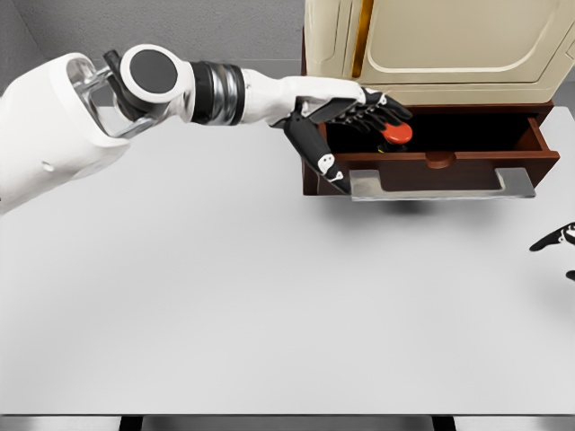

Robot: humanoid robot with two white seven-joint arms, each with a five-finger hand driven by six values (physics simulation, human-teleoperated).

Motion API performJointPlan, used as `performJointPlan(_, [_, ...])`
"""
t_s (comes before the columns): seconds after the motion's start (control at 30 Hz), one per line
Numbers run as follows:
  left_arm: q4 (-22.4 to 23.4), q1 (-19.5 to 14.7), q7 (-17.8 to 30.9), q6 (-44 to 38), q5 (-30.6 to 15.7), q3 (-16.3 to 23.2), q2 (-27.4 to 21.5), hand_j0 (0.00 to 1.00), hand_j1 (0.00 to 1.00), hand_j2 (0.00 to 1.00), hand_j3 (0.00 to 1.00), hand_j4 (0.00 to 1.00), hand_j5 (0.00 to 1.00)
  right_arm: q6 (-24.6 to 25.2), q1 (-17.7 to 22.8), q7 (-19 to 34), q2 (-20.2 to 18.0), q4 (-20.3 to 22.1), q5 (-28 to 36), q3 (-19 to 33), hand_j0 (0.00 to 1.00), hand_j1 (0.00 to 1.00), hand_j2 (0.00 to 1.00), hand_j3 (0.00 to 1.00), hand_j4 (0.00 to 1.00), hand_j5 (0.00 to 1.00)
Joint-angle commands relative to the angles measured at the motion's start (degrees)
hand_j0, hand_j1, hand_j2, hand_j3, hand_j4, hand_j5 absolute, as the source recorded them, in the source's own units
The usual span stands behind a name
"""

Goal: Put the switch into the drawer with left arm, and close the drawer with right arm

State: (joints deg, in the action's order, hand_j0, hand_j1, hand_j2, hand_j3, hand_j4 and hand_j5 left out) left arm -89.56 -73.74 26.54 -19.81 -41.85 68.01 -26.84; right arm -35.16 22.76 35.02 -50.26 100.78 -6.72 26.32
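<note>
My left hand point(355, 121) reaches from the upper left over the left end of the open drawer point(440, 166). Its fingers are spread and relaxed, thumb hanging down in front of the drawer's left corner. A red switch point(397, 134) lies inside the drawer, just under the fingertips; whether they still touch it is unclear. The drawer is dark brown with a grey handle point(440, 187) and stands pulled out toward me. Only the black fingertips of my right hand point(559, 244) show at the right edge.
A cream cabinet point(431, 45) sits above the drawer at the back right. The grey table point(252, 296) spreads in front, its near edge along the bottom of the view.
</note>
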Motion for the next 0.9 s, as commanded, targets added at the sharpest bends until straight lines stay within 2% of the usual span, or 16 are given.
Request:
performJointPlan(0.0, [0.9, 0.0, 0.0, 0.0, -0.1, 0.0, 0.1, 0.97, 0.97, 0.97, 0.97, 0.97, 0.97, 0.2, 0.0, 0.0, -0.2, 0.0, 0.4, -0.1, 0.68, 0.68, 0.68, 0.68, 0.68, 0.68])
performJointPlan(0.13, [3.1, 0.8, 0.0, 0.2, 0.0, 0.3, 1.1, 0.97, 0.97, 0.97, 0.97, 0.97, 0.97, 0.2, 0.0, 0.0, -0.3, 0.0, 0.2, -0.4, 0.69, 0.69, 0.69, 0.69, 0.69, 0.69])
performJointPlan(0.43, [5.0, 1.0, -0.1, 0.3, 0.4, 0.4, 2.7, 0.97, 0.97, 0.97, 0.97, 0.97, 0.97, 0.2, 0.0, 0.0, -0.3, 0.0, 0.2, -1.2, 0.68, 0.68, 0.68, 0.68, 0.68, 0.68])
performJointPlan(0.53, [6.3, 1.1, 0.0, 0.5, 0.5, 1.1, 2.8, 0.97, 0.97, 0.97, 0.97, 0.97, 0.97, 0.2, -0.1, 0.0, -0.3, 0.0, 0.2, -1.2, 0.59, 0.59, 0.59, 0.59, 0.59, 0.59])
performJointPlan(0.67, [9.4, 1.2, 0.0, 0.6, 1.5, 1.2, 5.4, 0.97, 0.97, 0.97, 0.97, 0.97, 0.97, 0.2, -0.8, 0.0, -0.2, 0.0, 0.2, -1.7, 0.47, 0.47, 0.47, 0.47, 0.47, 0.47])
performJointPlan(0.87, [9.3, 1.2, 0.2, 0.6, 1.4, 1.2, 5.5, 0.97, 0.97, 0.97, 0.97, 0.97, 0.97, 0.2, -5.5, 0.0, -0.2, 0.0, 0.2, -7.0, 0.46, 0.46, 0.46, 0.46, 0.46, 0.46])
